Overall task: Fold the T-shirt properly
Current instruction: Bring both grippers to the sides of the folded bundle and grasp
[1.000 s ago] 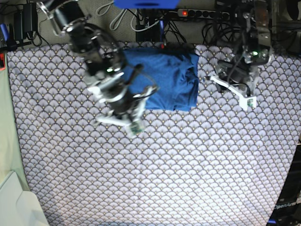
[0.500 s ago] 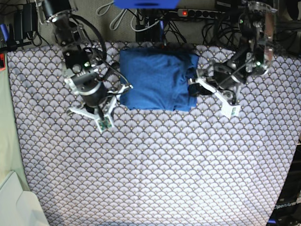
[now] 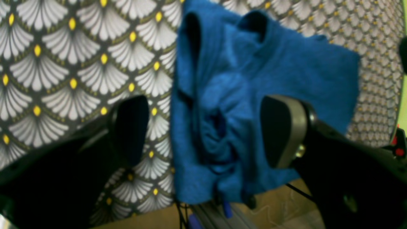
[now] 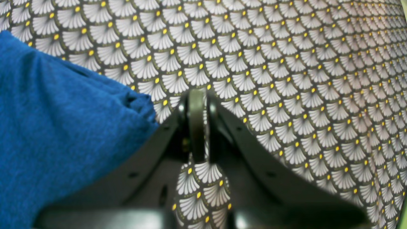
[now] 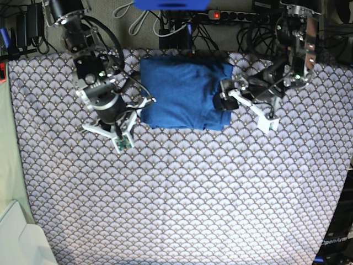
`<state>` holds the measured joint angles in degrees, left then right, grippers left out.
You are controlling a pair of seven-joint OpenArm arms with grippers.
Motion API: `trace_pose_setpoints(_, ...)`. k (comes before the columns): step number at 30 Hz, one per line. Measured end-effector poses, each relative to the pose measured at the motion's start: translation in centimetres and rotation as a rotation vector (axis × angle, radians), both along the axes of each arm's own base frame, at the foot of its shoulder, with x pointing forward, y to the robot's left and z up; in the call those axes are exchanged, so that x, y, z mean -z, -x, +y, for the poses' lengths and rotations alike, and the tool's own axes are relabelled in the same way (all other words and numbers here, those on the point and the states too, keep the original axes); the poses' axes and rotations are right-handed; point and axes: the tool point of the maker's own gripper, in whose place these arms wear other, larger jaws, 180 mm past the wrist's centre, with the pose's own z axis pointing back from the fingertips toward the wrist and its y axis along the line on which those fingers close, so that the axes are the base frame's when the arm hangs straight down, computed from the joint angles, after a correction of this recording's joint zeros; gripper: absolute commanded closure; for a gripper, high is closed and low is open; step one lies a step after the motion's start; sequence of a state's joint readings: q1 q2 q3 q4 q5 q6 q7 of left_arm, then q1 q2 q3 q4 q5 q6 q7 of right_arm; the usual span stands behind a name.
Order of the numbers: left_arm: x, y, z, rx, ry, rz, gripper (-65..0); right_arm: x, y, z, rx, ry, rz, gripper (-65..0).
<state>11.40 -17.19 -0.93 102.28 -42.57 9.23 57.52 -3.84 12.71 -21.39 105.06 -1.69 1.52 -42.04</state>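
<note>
The left gripper stands wide open, its jaws straddling the bunched edge of the one T-shirt without pinching it; the arm reaches down from above at the shirt's side. The right gripper, jaws pressed together and empty, hangs just off the shirt's opposite edge, angled down over the scalloped table cover. The folded shirt lies between the two claws, near the table's back edge with its cables.
</note>
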Motion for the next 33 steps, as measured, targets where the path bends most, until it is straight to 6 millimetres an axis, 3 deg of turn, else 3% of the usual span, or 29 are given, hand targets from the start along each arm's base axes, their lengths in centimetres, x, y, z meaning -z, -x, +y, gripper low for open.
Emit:
trace_pose_setpoints(2, 0.6, -0.2, 0.1, -0.002, -0.003, 0.020, -53.1, 0.0, 0.0, 0.0, 0.001, 0.000, 0.000, 0.0)
trace_pose_setpoints(9, 1.7, 0.5, -2.8, 0.086, 0.011, 0.051, -53.1, 0.0, 0.0, 0.0, 0.001, 0.000, 0.000, 0.0)
trace_pose_setpoints(13, 1.3, 0.0, -4.1, 0.093, 0.034, 0.038, -53.1, 0.0, 0.0, 0.0, 0.000, -0.001, 0.000, 0.0)
trace_pose_setpoints(17, 2.5, 0.1, -3.8, 0.078, 0.036, 0.066, -53.1, 0.0, 0.0, -0.1, 0.001, 0.002, 0.000, 0.0)
trace_pose_setpoints(28, 2.7, 0.0, -3.9, 0.073, 0.044, 0.073, -52.7, 0.1, 0.0, -0.8, 0.000, 0.025, -0.001, 0.0)
trace_pose_setpoints(30, 2.7, -0.1, -3.9, 0.073, 0.044, 0.071, -47.4, 0.1, 0.0, -0.8, 0.000, 0.025, -0.002, 0.0)
trace_pose_setpoints(33, 2.9, -0.1, -3.6, 0.062, 0.034, 0.074, -27.2, 0.1, 0.0, -0.8, 0.000, 0.025, -0.001, 0.0)
